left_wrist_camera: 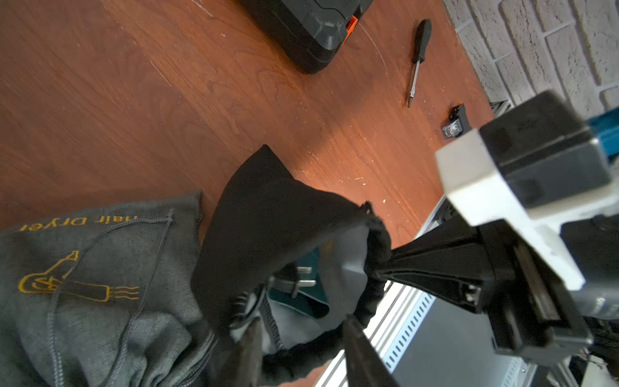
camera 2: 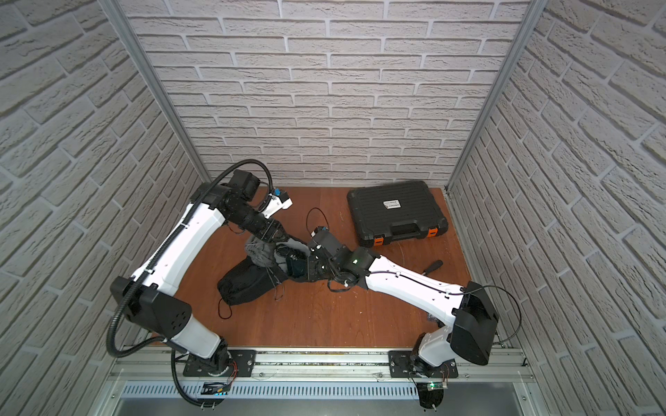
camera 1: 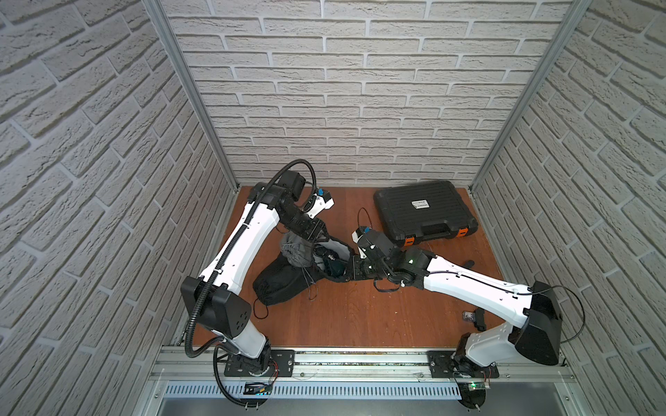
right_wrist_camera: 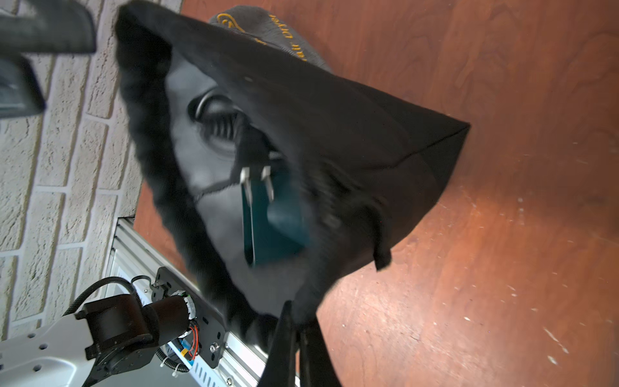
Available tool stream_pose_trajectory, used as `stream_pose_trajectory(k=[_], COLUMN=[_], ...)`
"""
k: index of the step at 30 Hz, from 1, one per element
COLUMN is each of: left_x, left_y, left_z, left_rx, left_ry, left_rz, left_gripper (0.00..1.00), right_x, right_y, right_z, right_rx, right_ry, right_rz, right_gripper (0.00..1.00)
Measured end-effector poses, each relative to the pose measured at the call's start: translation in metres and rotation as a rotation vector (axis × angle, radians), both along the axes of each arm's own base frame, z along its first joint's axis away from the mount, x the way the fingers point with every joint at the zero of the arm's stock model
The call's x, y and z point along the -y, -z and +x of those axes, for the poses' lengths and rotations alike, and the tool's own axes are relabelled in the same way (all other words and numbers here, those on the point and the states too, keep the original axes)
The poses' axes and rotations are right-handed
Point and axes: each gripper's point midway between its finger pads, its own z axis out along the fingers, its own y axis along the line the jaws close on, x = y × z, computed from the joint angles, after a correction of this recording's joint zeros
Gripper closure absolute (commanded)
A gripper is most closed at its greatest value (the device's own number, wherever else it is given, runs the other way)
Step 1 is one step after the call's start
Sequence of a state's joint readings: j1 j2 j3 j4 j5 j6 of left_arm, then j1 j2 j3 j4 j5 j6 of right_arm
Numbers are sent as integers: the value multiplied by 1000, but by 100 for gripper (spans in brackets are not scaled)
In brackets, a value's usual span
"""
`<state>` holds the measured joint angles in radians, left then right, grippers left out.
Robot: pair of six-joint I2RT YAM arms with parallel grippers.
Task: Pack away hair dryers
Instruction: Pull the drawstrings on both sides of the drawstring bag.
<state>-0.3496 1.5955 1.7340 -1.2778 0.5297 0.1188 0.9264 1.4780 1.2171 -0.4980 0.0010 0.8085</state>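
Hair dryer, the dark teal one, lies inside the open black pouch, its plug showing at the mouth; no other dryer is in view. Furthest left in a top view, a full black pouch lies on the table with the grey pouch printed "hair Dryer" touching it. Both are set aside, probably because they are already packed. Next, the left gripper sits at the open pouch's rim with its fingers apart, cloth between them but unpinched, so it takes no part in the hold. Across the mouth, the right gripper has its fingers pressed together on the rim. That lifts the mouth and holds it wide, and I judge it stops the dryer sliding out. Further right lie the shut hard case and, near the wall, a screwdriver, neither involved.
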Motion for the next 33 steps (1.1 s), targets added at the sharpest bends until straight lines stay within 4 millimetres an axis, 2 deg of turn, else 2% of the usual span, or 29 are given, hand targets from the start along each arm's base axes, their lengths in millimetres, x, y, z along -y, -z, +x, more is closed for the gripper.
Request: stream_pose_trajectory(k=[4,7,10,13,16,19,22,25,29,33], left_x=[-1,-3,-14,-38,-64,-77,-82,-85,-89,-85], left_y=[-1,-4,-9,-17,-17,2,35,74,107,109], left_z=[0,1,4,2,-15,-47,-72,-86,-91,-79], left_rx=[3,16,41,66,91,69,0,-67,-65,44], left_ry=[0,5,-20,-84,-130,-103,-46,18,57,43], left_rz=[-1,2,16,35,66,110,159,224,290,272], left_gripper=[30,23,22,25,30,36,39,37,31,28], right_x=[-10,-12,-11,-10,-10,-9,-10,-10,-8,-8], right_y=[6,10,13,16,16,17,17,19,20,20], right_z=[0,1,1,0,0,0,0,1,3,5], right_rx=[-2,-7,-11,-17,-18,-20,-23,-27,-36,-42], right_ry=[-10,-10,-6,-3,0,5,7,11,26,36], right_rz=[8,2,2,-3,-2,-3,-3,-4,-1,9], right_gripper=[97,97,97,97,97,97,97,97,97,98])
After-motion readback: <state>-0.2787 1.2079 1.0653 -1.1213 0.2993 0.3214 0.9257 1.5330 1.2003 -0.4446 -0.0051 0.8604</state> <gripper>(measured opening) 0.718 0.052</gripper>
